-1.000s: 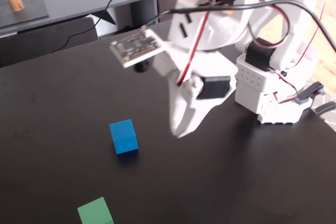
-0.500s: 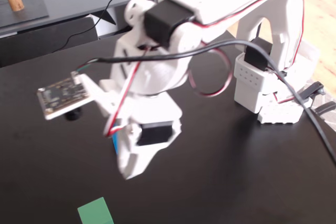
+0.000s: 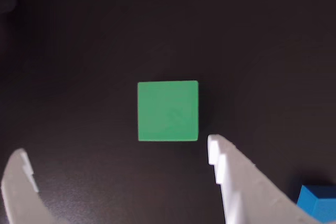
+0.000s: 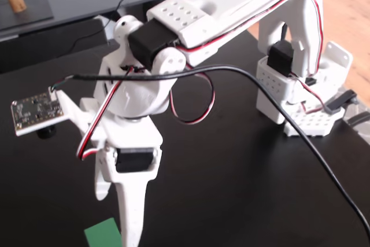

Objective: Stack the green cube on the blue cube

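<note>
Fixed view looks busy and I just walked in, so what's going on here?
A white robot arm reaches out over a black table with its open gripper above the green cube, which lies free on the table, not yet between the fingers. The blue cube sits apart at the wrist view's lower right corner. Nothing is gripped yet.
</note>
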